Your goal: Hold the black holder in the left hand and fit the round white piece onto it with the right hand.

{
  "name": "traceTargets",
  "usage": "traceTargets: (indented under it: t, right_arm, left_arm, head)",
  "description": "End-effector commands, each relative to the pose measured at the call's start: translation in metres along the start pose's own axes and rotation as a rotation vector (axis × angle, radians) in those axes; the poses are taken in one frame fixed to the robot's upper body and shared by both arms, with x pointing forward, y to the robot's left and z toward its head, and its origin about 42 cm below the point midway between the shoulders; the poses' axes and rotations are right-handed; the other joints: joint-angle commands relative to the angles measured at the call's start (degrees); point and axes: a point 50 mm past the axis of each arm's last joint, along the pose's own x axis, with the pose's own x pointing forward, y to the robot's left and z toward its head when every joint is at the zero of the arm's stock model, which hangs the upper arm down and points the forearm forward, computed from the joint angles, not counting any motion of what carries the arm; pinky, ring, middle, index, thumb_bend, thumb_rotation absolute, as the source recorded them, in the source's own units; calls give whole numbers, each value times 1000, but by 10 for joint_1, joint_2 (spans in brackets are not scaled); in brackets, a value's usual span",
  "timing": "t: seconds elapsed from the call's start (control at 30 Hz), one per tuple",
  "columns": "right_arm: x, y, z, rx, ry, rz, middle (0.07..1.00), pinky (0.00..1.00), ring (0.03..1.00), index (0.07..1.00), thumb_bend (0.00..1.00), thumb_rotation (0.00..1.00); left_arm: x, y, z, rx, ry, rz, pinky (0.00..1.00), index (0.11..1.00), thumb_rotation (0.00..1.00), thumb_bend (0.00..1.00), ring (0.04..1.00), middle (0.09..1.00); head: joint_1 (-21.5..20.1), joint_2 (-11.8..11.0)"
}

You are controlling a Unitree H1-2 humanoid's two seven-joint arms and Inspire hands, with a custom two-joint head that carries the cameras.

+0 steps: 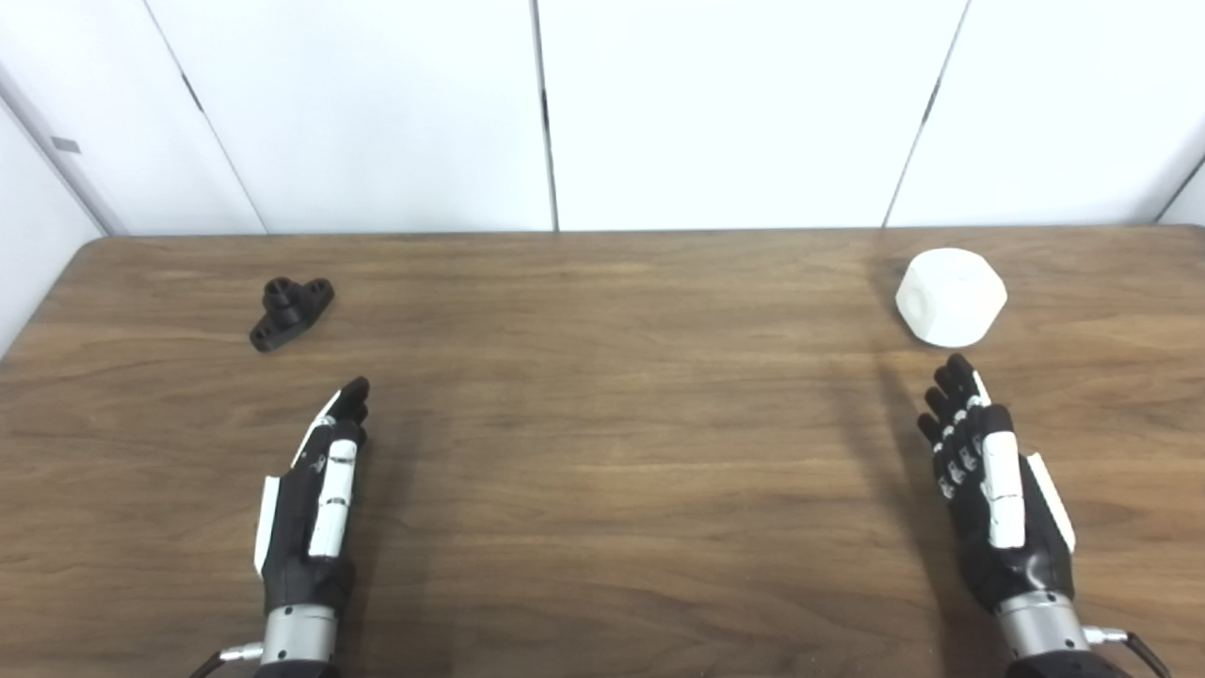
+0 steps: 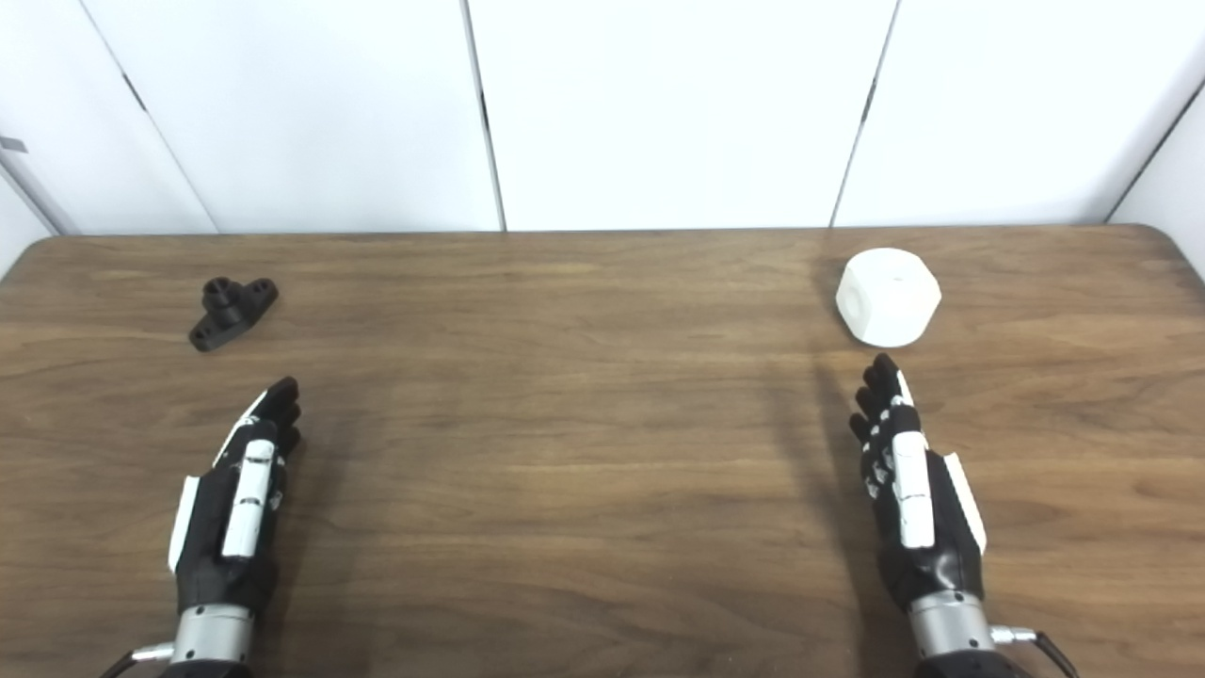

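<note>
Beside the left wall [image 1: 38,198], grey tag [image 1: 66,144] fully visible.

Bright, even light overexposes the white wall panels [image 1: 734,113]. The wooden table [image 1: 602,471] shows soft shadows. Both pictures look slightly soft.

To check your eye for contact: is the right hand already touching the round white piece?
No. The right hand lies open just short of the white piece.

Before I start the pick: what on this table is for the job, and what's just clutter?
For the job:
black holder, far left
round white piece, far right
left hand and right hand, both open, holding nothing

Just lying about:
nothing else visible on the wooden table
</note>
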Motion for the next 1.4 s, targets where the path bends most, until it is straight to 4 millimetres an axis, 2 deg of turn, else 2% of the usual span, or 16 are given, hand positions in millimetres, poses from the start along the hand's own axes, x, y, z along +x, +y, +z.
traceTargets:
  t: [0.0,0.17,0.4,0.53,0.6,0.67,0.77,0.9,0.97,1.13,1.37]
  right_arm:
    - [1,2,11,-3,-63,9,1000,1000,1000,1000,537,1000]
    - [2,3,10,2,-68,8,1000,1000,1000,1000,538,1000]
    - [3,1,9,3,-67,15,1000,1000,1000,1000,540,1000]
    - [4,-4,9,9,-73,4,1000,1000,1000,999,543,1000]
    - [4,-7,8,9,-72,-1,1000,1000,1000,989,562,1000]
    - [4,-10,7,4,-70,3,1000,1000,1000,989,559,1000]
    - [4,-14,4,-2,-60,5,1000,1000,1000,995,540,1000]
    - [5,-17,1,1,-53,4,1000,1000,1000,1000,512,1000]
    - [4,-19,-1,3,-49,5,1000,1000,1000,1000,522,1000]
    - [4,-22,-7,8,-44,11,1000,1000,1000,1000,576,1000]
    - [8,-26,-16,-7,-58,20,1000,1000,1000,1000,596,1000]
  left_arm:
    - [-7,-3,1,-12,-14,12,986,866,708,301,956,932]
    - [-6,-2,0,2,-14,2,994,874,748,300,963,935]
    - [-5,-4,0,-5,-12,1,991,871,724,303,963,934]
    - [-6,-8,0,-1,-14,-9,979,859,699,305,952,926]
    - [-7,-11,0,18,-6,-34,996,892,805,305,966,950]
    - [-7,-15,-2,14,-7,-37,996,899,810,303,966,956]
    - [-8,-22,-4,6,0,-35,1000,894,762,308,977,957]
    - [-10,-26,-8,21,14,-34,1000,893,762,326,990,962]
    - [-10,-27,-11,33,7,-41,1000,892,766,355,997,964]
    - [-11,-32,-15,37,18,-40,1000,901,766,351,1000,968]
    - [-13,-38,-22,42,50,-42,1000,910,764,420,1000,973]
  head:
    - [1,0]
    - [1,-1]
    - [6,0]
    - [37,-4]
    - [51,-7]
    - [80,-17]
    - [101,-27]
    - [120,-37]
    - [129,-46]
    - [145,-66]
    - [174,-95]
